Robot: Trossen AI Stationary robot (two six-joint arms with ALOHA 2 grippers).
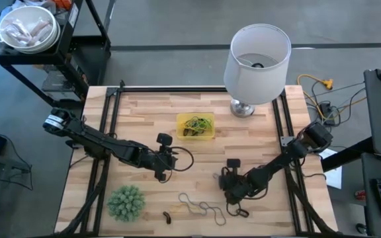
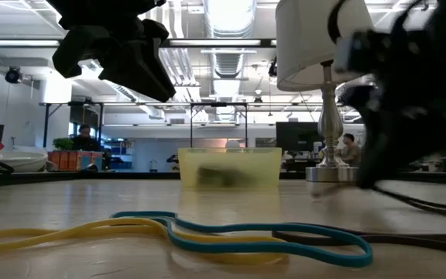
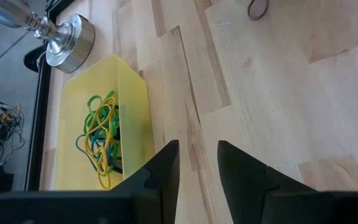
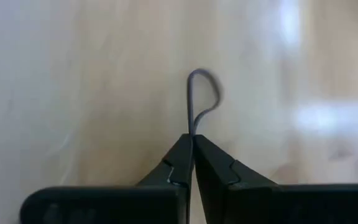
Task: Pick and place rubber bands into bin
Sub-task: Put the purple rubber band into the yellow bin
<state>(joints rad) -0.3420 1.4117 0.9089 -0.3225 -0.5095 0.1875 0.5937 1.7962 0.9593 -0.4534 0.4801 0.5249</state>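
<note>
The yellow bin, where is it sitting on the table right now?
In the high view the bin sits mid-table toward the far edge, just left of the lamp base, with a tangle of bands inside; the left pincer is nearer than the right one.

I see a table [image 1: 256, 109] of pale butcher-block wood, planks smooth and matt. The bin [image 1: 208, 132] is translucent yellow plastic, faintly glossy. The rubber bands [image 2: 207, 232] lie thin and matt. The lamp base [image 3: 67, 40] is polished metal; its shade [image 1: 256, 56] looks like white cloth.
</note>
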